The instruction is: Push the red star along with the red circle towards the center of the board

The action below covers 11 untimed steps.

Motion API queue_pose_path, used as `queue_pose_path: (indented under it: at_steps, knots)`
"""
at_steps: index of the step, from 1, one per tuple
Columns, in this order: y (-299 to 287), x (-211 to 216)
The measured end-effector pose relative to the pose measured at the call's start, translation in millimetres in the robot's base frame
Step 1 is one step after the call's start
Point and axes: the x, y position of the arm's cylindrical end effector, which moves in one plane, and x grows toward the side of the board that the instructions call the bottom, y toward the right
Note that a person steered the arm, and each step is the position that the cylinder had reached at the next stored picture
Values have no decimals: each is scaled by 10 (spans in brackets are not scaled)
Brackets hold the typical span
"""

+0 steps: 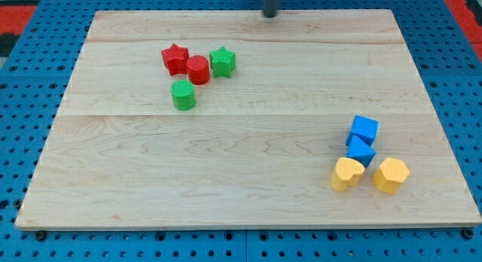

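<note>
Camera view shows the red star [175, 59] on the table [241, 187] in the upper left part, with the red circle [198, 69] touching it on the star's right and slightly lower. Right of the star, past the circle and touching it, stands a green star [223, 62]; just below the circle, toward the view's bottom, sits a green cylinder [183, 95], touching it or very nearly. Well apart from the star, toward the lower right corner, lie a blue cube, a blue triangle and two yellow blocks [347, 173] [391, 175], one heart-like. There is no claw to open or close here, only a rod that holds nothing; my tip [269, 15] hangs at the table's top edge, right of the star and well apart from it. I judge the pushing not yet begun, so this is the approach. The middle lies down and right of the star, so my tip should come round to the star's upper left side and push diagonally, keeping star and circle together while the green pieces may get shoved along.
</note>
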Motion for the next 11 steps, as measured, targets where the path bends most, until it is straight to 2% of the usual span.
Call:
queue_pose_path:
  at_steps: [1,2,3,4,5,6,7,8,10,11]
  knots:
    - [-637,28]
    - [-1349,546]
    - [-1322,1058]
    - [-986,1076]
    - [-991,1151]
    - [-1496,1149]
    - [-1523,1224]
    - [-1160,1565]
    - [-1265,1248]
    - [-688,1413]
